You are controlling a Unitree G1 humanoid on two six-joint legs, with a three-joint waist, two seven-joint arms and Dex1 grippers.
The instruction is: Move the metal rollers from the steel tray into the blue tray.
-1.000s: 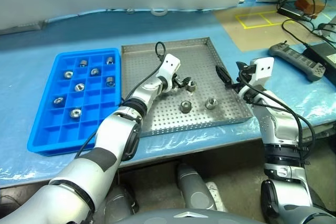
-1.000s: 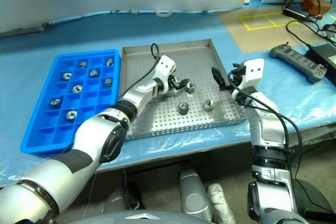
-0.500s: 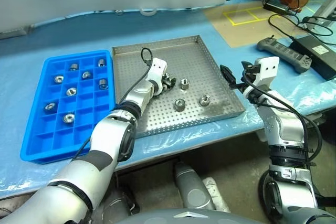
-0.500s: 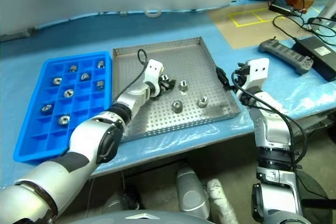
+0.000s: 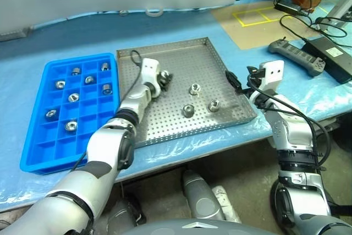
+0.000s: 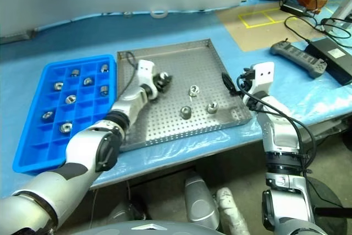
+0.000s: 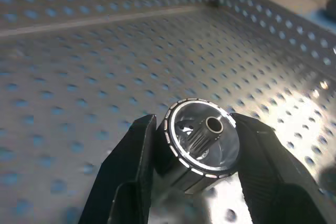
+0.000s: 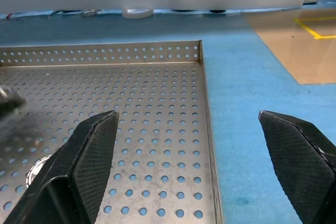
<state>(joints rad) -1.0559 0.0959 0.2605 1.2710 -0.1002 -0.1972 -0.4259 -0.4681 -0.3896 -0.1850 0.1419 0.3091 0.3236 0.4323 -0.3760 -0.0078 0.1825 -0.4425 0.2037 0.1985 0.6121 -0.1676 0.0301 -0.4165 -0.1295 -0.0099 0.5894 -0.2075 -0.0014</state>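
My left gripper point(image 5: 163, 77) hangs over the left half of the steel tray point(image 5: 181, 59), shut on one of the metal rollers point(image 7: 202, 142). That roller is clamped between both black fingers point(image 7: 134, 177) with its dark hole showing. Three more metal rollers point(image 5: 194, 88) point(image 5: 188, 110) point(image 5: 214, 104) lie loose on the perforated floor. To the left stands the blue tray point(image 5: 33, 136), with several rollers point(image 5: 73, 97) in its compartments. At the steel tray's right rim my right gripper point(image 5: 242, 78) stands open, its fingers point(image 8: 84, 156) wide apart with nothing between them.
Both trays rest on a blue-covered table. A grey handheld controller point(image 5: 297, 59), a black power brick point(image 5: 335, 61) and cables lie at the right. A brown board with yellow tape point(image 5: 258, 12) sits at the back right, and a white tape roll point(image 5: 154, 11) lies behind the steel tray.
My left gripper has closed on a roller and moved a little left over the steel tray, towards the blue tray's side. The right gripper has moved slightly. The head camera has shifted.
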